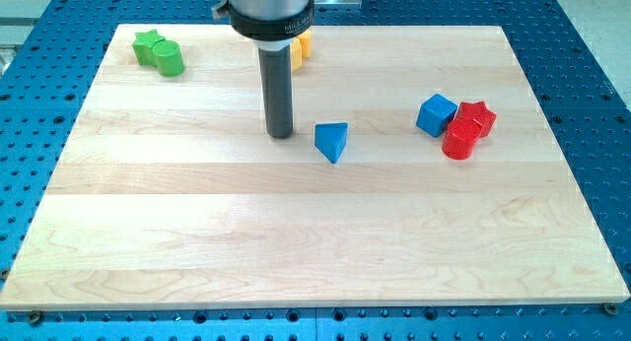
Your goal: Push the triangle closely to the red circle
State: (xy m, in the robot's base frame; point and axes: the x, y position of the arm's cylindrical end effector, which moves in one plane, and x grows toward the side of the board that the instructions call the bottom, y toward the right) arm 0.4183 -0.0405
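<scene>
A blue triangle block [332, 141] lies on the wooden board near the middle. My tip [281, 134] stands just to the view's left of it, a small gap apart. The red circle, a short cylinder [459, 141], lies at the view's right, well away from the triangle. It touches a red star block [477, 116] above it and sits next to a blue cube [436, 115].
A green star [148, 45] and a green cylinder [170, 58] lie together at the view's top left. An orange-yellow block [302, 46] is partly hidden behind the rod at the top. The wooden board [315, 242] sits on a blue perforated table [39, 134].
</scene>
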